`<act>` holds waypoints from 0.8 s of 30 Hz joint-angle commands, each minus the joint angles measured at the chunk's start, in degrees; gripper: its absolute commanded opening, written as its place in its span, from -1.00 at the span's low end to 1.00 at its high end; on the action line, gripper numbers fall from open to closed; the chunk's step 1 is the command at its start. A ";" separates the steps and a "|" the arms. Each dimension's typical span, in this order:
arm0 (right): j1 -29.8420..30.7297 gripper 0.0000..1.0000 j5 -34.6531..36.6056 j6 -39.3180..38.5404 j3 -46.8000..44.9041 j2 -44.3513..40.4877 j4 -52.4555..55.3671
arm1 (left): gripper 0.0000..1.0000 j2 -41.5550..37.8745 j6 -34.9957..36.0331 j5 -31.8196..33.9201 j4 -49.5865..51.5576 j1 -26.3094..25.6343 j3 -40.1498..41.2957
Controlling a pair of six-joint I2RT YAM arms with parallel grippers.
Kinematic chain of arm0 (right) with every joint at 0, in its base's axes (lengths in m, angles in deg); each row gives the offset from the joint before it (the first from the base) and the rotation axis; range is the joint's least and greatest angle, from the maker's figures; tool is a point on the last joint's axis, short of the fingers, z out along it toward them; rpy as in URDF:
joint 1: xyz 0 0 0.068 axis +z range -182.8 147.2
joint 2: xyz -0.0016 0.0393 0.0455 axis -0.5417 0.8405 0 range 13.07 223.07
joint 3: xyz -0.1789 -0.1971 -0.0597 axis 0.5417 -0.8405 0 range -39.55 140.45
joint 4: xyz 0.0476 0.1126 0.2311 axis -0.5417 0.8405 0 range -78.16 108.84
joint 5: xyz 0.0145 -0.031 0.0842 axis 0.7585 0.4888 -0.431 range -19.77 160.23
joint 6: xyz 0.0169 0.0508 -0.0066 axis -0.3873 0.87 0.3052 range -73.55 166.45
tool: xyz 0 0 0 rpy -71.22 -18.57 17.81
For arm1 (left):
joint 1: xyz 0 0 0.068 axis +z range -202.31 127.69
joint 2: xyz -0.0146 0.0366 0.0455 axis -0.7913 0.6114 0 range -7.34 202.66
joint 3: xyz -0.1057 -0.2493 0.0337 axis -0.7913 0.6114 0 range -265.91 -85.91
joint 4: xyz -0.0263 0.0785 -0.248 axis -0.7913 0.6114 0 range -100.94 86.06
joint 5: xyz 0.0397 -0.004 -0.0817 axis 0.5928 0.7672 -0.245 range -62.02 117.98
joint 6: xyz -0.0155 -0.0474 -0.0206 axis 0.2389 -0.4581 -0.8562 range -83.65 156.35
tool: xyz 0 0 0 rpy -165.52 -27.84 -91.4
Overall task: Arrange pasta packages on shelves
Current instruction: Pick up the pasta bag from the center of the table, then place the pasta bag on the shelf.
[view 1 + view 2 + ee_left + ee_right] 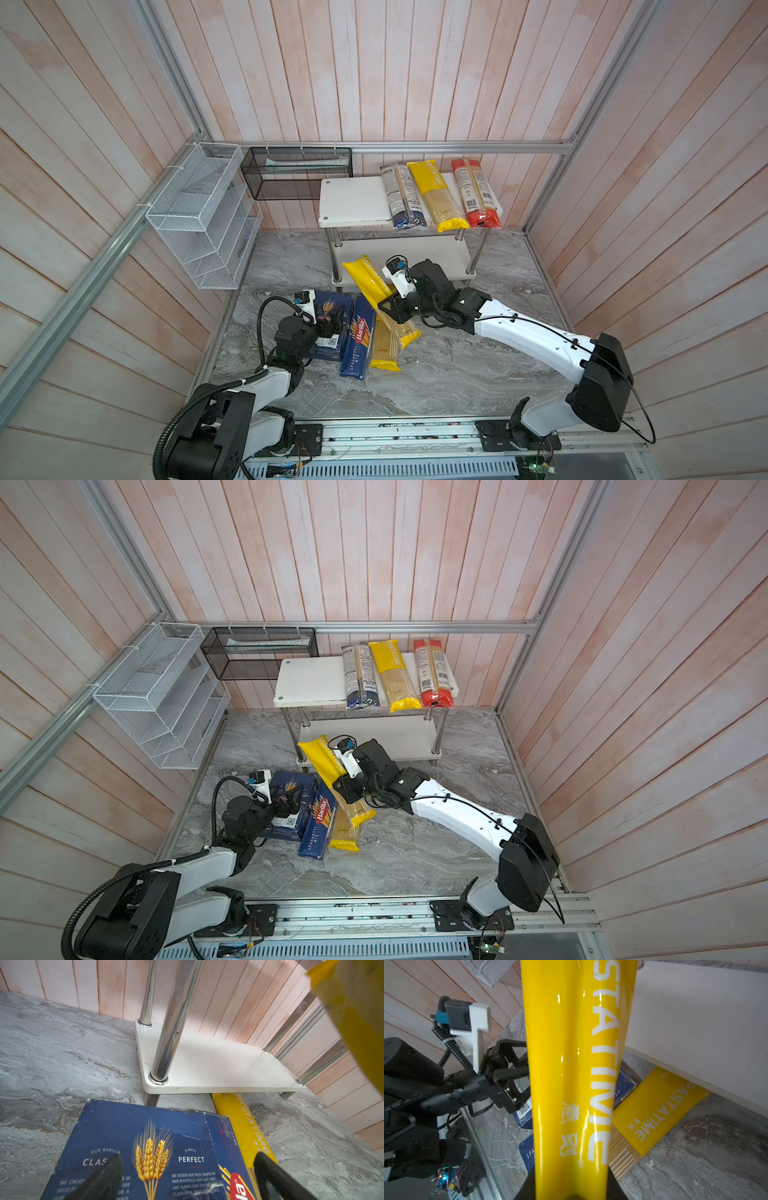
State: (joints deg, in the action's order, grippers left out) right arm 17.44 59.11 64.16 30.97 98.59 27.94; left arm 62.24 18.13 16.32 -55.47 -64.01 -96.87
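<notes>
Gripper on the right (385, 305) pinches a yellow PASTATIME bag (365, 276); left gripper (188, 1180) spread over Barilla box (116, 1126).

Three bags (440, 195) atop rack (353, 199), box (332, 301) left of pack (358, 336) before it

Lab booth: plank walls (374, 62), aluminium framing (415, 146), marble-look tabletop (457, 374), robot arms (536, 336) on a rail (415, 432)

PASTATIME on yellow bag (368, 276); Barilla, SPAGHETTI N°5 on blue pack (357, 336)
</notes>
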 commanded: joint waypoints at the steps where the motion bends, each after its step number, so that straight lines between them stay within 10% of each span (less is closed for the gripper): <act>1: 0.37 -1.00 -2.24 -1.54 4.14 -1.35 -7.49 | 1.00 0.00 0.50 -0.01 -0.68 -0.34 0.29; 24: 0.72 -1.00 -1.60 -5.43 23.78 5.55 -7.94 | 1.00 -0.50 0.58 -0.12 -1.38 -0.33 0.81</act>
State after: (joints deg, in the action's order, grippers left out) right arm 17.79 57.34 60.12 50.05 104.38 25.60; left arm 62.29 18.13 16.30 -55.50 -64.01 -96.87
